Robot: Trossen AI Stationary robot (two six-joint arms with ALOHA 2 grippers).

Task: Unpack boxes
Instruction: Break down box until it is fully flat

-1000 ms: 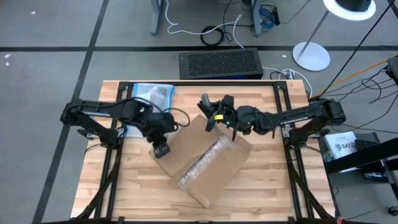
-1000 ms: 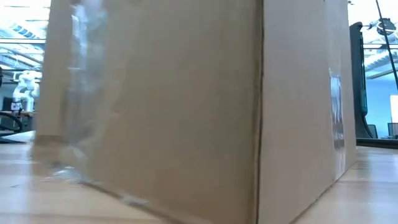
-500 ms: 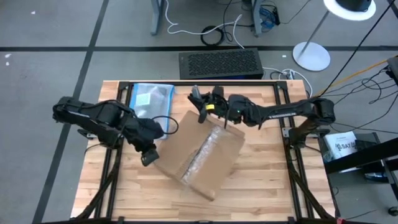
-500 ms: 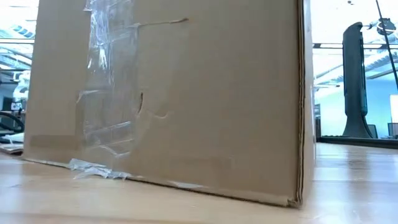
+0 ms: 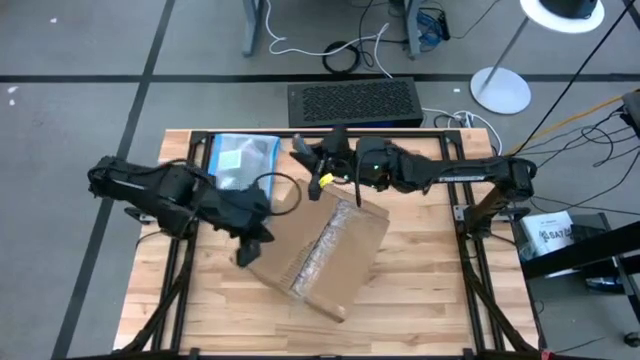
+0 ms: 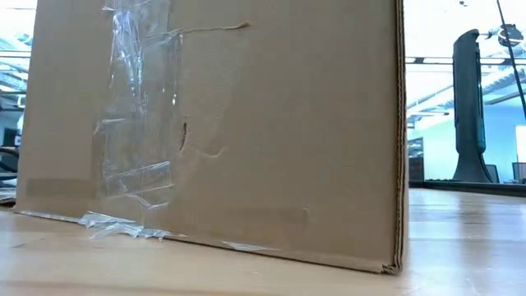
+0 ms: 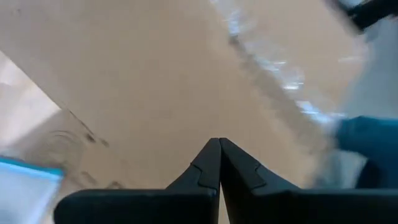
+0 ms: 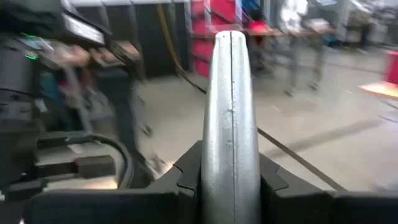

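The brown cardboard box (image 5: 322, 252), with a clear tape strip along its top, stands slantwise on the wooden table (image 5: 430, 290). It fills the low view (image 6: 246, 140), bottom edge on the wood. My left gripper (image 5: 248, 243) is shut over the box's left corner, its fingertips (image 7: 219, 149) close above bare cardboard. My right gripper (image 5: 316, 166) hangs in the air beyond the box's far corner, shut on a flat grey blade-like tool (image 8: 231, 93). My left gripper points slanting down at the box's top near its left corner (image 7: 186, 106); I cannot tell whether the shut tips touch the cardboard. My right gripper pinches the grey tool's lower part (image 8: 231, 186) between its two fingers. The tool sticks straight out past the fingertips, lifted clear of the box and the table.
A clear pouch with a blue edge (image 5: 243, 158) lies at the table's far left. A black grille-topped unit (image 5: 352, 102) stands just beyond the far edge, with a lamp base (image 5: 500, 92) to its right. Bare wood shows at the near and right sides.
The box has turned on the table and now shows one flat side to the low view instead of a corner. My right gripper has risen off the box's far corner and gone toward the far left with the tool. My left gripper has risen a little at the left corner.
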